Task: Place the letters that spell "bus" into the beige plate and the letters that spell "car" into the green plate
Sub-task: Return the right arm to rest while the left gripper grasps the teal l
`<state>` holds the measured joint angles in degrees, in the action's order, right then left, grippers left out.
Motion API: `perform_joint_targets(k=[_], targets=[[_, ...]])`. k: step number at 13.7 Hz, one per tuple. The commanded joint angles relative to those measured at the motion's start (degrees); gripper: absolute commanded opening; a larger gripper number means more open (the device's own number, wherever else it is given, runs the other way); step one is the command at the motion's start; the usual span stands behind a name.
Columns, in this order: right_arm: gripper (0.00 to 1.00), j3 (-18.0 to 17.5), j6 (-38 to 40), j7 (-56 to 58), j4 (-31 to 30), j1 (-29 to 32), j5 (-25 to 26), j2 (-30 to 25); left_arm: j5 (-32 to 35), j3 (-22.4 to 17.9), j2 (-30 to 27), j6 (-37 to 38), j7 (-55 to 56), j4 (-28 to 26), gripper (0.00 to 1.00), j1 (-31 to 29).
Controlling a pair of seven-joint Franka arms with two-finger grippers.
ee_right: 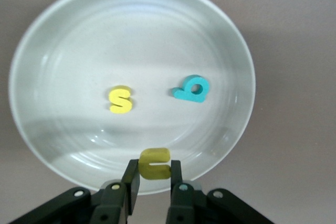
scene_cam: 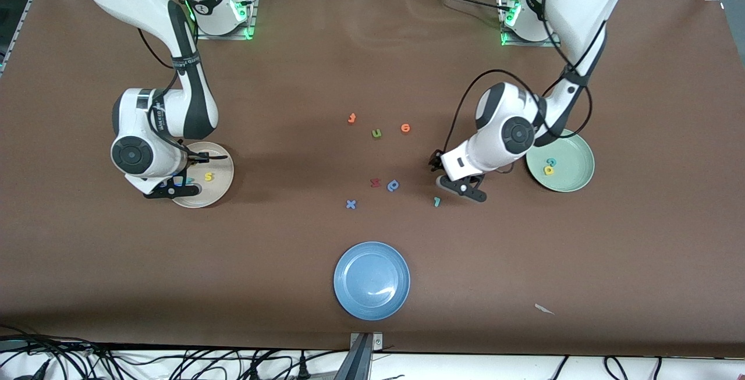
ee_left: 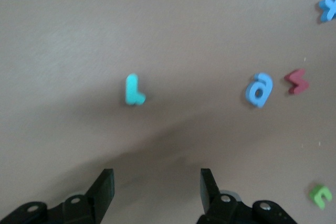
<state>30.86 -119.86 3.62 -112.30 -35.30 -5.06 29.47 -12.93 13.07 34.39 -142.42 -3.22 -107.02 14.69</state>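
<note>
The right gripper [ee_right: 153, 174] hung over the beige plate [scene_cam: 224, 185], its fingers pinched on the yellow u [ee_right: 154, 163], with the yellow s [scene_cam: 208, 177] and the teal b [ee_right: 192, 89] lying in the plate. The left gripper [ee_left: 157, 184] hovered with jaws spread and empty above the table, close to the teal r [scene_cam: 436, 201]. At three o'clock from that gripper sat the green plate [scene_cam: 584, 170], holding the teal c [scene_cam: 550, 162] and the yellow a [scene_cam: 548, 170].
</note>
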Motion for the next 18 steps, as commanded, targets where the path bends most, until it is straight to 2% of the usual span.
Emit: perform_joint_targets(k=[1,2,3,6,10,14,16,18], targets=[[0.15,0.08,-1.34,2.36,-2.05,1.02,-1.0,-2.32,-2.1,-3.12,4.89,-4.16,-0.29,3.57,0.74,3.22],[0.48,0.0,-1.08,2.27,-1.78,1.02,-1.0,-2.32,-1.93,-3.4,5.68,-5.13,-0.38,4.36,0.73,3.67],[0.99,-0.01,-1.34,1.93,-1.61,1.2,-1.09,-2.23,-1.84,-4.18,6.21,-5.23,-0.38,5.5,0.73,3.85],[1.0,0.08,1.54,2.01,2.24,1.2,-1.0,-2.67,-1.75,-5.6,7.1,-5.49,-0.73,6.12,0.71,3.94],[0.99,2.19,18.57,1.48,19.45,1.28,-0.91,-2.84,-1.75,-6.56,7.01,-5.94,-0.38,7.96,0.67,4.9],[0.99,4.03,25.53,1.92,32.02,1.37,-0.91,-2.93,-1.66,-6.65,7.27,-6.28,1.81,8.06,0.67,7.36],[0.99,5.26,28.7,1.05,37.04,2.25,-4.84,-2.84,-1.49,-6.65,8.15,-7.51,1.82,7.97,0.67,7.72],[0.99,6.32,29.24,-0.71,37.59,2.95,-8.28,-2.67,-1.31,-6.74,8.5,-8.13,1.82,7.88,0.66,7.98]])
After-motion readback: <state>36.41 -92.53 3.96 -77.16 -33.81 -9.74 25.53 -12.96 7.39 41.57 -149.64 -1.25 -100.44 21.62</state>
